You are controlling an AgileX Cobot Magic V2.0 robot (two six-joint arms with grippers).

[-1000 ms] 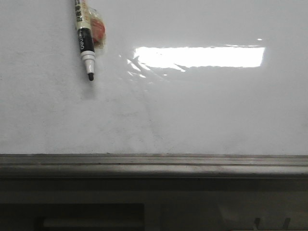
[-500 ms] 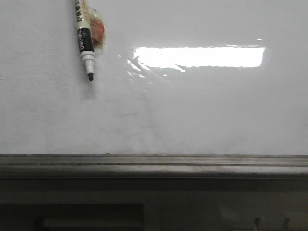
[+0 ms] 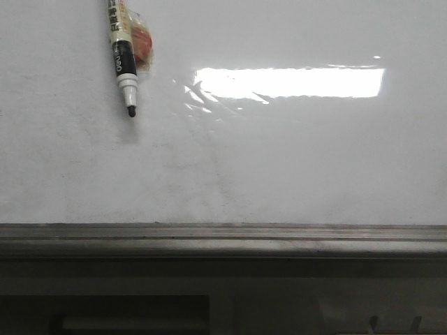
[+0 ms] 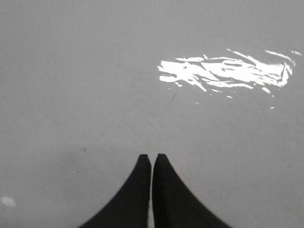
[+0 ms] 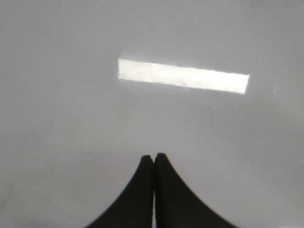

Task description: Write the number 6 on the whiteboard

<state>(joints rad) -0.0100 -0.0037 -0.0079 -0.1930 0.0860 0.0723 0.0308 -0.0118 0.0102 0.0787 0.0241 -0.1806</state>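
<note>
At the upper left of the front view a marker (image 3: 123, 57) hangs tip-down against the whiteboard (image 3: 293, 160), its black tip resting on or just off the surface; something orange and clear sits behind its barrel, too blurred to name. No drawn 6 shows on the board, only faint grey smudges near its middle. A bright rectangular reflection (image 3: 290, 82) lies to the right of the marker. A grey metal rail (image 3: 223, 234) runs along the board's lower edge. The left tool (image 4: 151, 159) has its fingers nearly together, a thin slit between them, gripping nothing. The right tool (image 5: 153, 157) is closed tight, also empty.
</note>
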